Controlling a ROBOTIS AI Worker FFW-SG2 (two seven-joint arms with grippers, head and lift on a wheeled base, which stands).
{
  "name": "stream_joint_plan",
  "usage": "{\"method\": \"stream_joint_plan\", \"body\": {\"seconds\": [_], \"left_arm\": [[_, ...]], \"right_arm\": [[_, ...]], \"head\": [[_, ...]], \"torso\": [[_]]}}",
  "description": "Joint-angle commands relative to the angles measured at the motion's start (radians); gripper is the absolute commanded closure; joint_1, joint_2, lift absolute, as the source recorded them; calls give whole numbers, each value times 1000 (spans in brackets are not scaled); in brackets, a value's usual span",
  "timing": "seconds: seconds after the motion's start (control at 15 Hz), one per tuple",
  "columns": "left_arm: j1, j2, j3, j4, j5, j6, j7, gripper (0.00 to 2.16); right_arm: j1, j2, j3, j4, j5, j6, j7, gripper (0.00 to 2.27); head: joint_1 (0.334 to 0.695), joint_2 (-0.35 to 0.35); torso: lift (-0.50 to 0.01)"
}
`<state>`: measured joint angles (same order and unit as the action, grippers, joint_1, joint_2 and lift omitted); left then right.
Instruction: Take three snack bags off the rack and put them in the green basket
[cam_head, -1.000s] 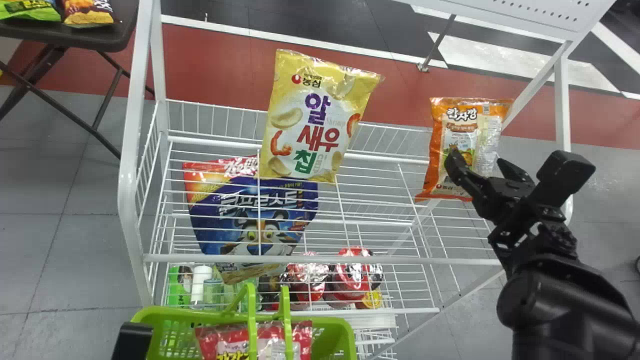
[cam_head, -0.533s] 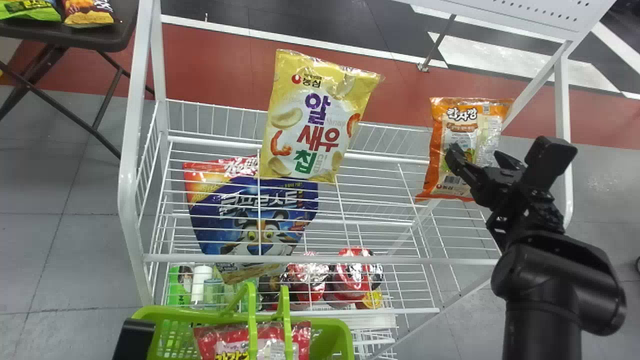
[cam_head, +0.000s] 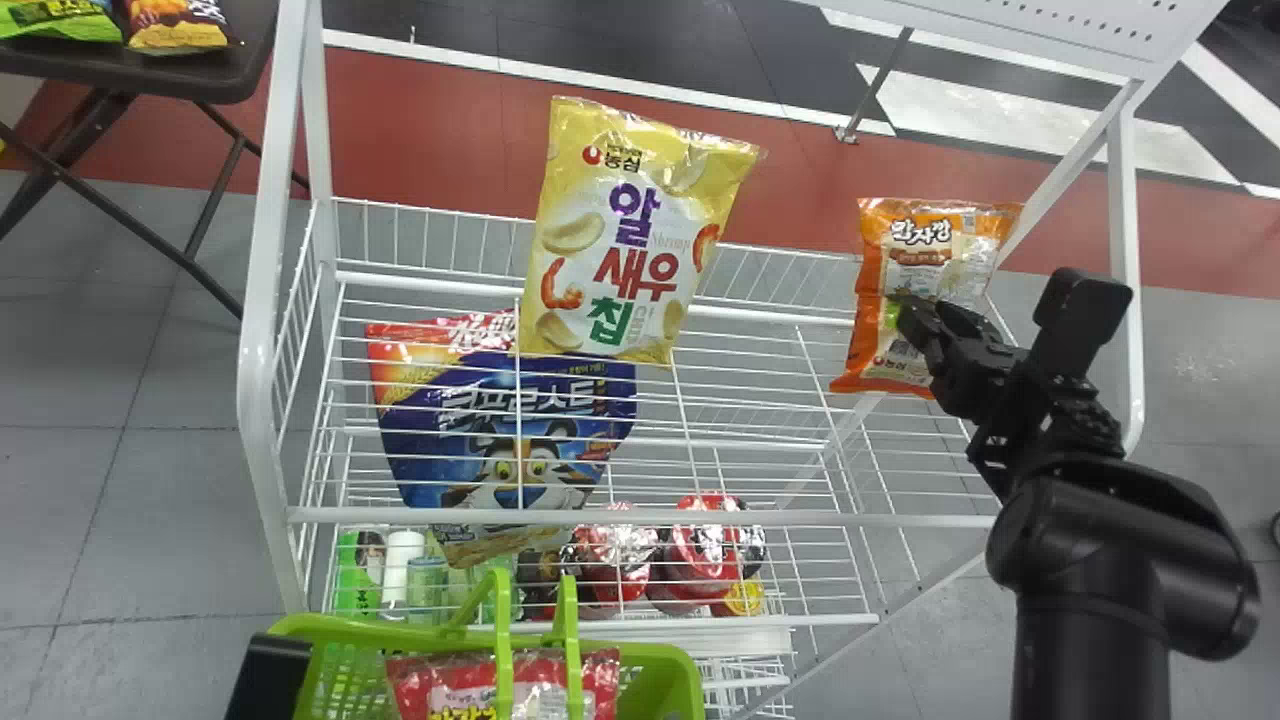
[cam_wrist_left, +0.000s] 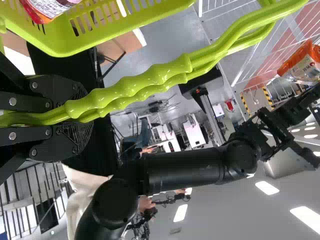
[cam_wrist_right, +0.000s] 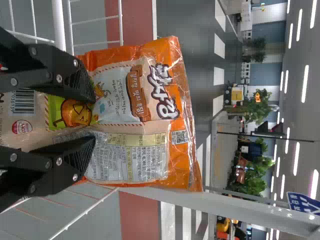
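Basket, green plastic with slotted walls, lies near the bottom edge of the head view, its near part cut off. In it we see a glossy red snack bag, partly behind the two green handles and cropped below.

We note the left gripper in the head view's bottom left corner, mostly out of frame. By the left wrist view, the left gripper is clamped on both handles, whose ends run behind its black fingers.

The right gripper is at the right end of the white wire rack. In the right wrist view we record the right gripper pinching the orange-and-cream snack bag at its middle; the print creases between the fingertips. The fingers cover part of its face, and one end runs out of that view.

A yellow-and-white snack bag is on the rack, left of the orange one; we cannot tell what its lower edge rests on. Beneath the wires we make out a large blue pouch and shiny red packages, both crossed by bars.
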<state>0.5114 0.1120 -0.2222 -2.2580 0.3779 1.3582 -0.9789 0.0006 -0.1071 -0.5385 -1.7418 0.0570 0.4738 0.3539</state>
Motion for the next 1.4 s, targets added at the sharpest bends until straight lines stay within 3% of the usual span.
{"method": "stream_joint_plan", "body": {"seconds": [0.0, 0.27, 0.47, 0.67, 0.73, 0.93, 1.13, 1.33], "left_arm": [[-1, -2, 0, 2, 1, 0, 0, 1224], [-1, 0, 0, 2, 1, 0, 0, 1224], [-1, 0, 4, 3, 3, 0, 0, 1224], [-1, -2, 6, 6, 4, 0, 6, 1224], [1, -2, 10, 6, 9, 0, 8, 1224], [16, -9, 21, 6, 9, -18, 11, 1224], [21, -14, 23, 8, 9, -27, 16, 1224], [21, -14, 26, 6, 7, -27, 14, 1224]], "right_arm": [[52, 10, -14, -62, -60, -23, -1, 2240], [151, 20, -29, -200, -167, 35, 14, 2240], [308, 29, -35, -400, -290, 108, 23, 2240], [460, 99, -74, -608, -381, 225, 53, 2240], [496, 108, -75, -659, -396, 283, 65, 2240], [565, 108, -80, -763, -454, 520, 122, 2240], [627, 108, -83, -821, -496, 734, 235, 2240], [661, 108, -75, -867, -494, 949, 292, 2240]], "head": [[695, -350], [695, -350], [695, -350], [695, -350], [695, -350], [695, -350], [695, -350], [695, -350]], "torso": [[-22], [-22], [-22], [-22], [-22], [-22], [-22], [-22]]}}
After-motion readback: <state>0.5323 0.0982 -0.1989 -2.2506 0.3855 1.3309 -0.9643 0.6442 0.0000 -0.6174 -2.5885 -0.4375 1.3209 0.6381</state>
